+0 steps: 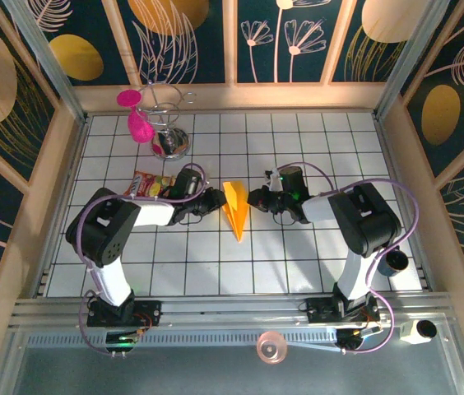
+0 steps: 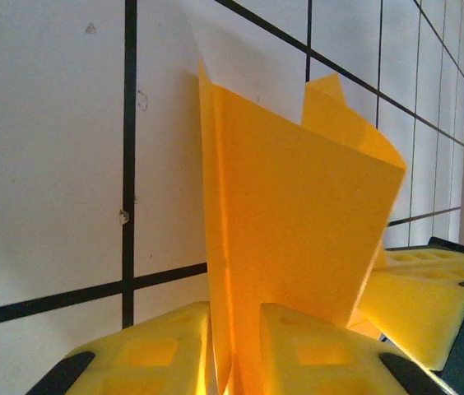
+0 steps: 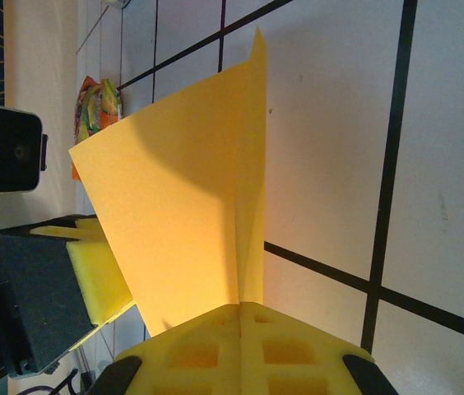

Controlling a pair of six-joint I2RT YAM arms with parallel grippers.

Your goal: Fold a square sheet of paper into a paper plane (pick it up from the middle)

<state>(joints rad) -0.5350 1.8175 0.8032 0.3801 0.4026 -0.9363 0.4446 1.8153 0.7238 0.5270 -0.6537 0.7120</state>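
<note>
The paper plane (image 1: 234, 207) is a folded orange-yellow dart with its point toward the near edge, held off the tiles at the table's middle. The square sheet is this same paper, now folded. My left gripper (image 1: 215, 200) is closing on its left side; in the left wrist view the paper (image 2: 298, 230) stands up out of the closing yellow pads (image 2: 166, 346). My right gripper (image 1: 254, 197) is shut on its right side; the right wrist view shows the crease of the paper (image 3: 191, 206) running into the closed gripper (image 3: 242, 317). The two grippers face each other closely.
A red-and-yellow snack packet (image 1: 151, 184) lies just left of the left gripper. At the back left are a wire stand (image 1: 169, 123) and a pink object (image 1: 137, 123). A black cup (image 1: 396, 262) sits at the right edge. Wooden walls surround the tiled table (image 1: 298, 255).
</note>
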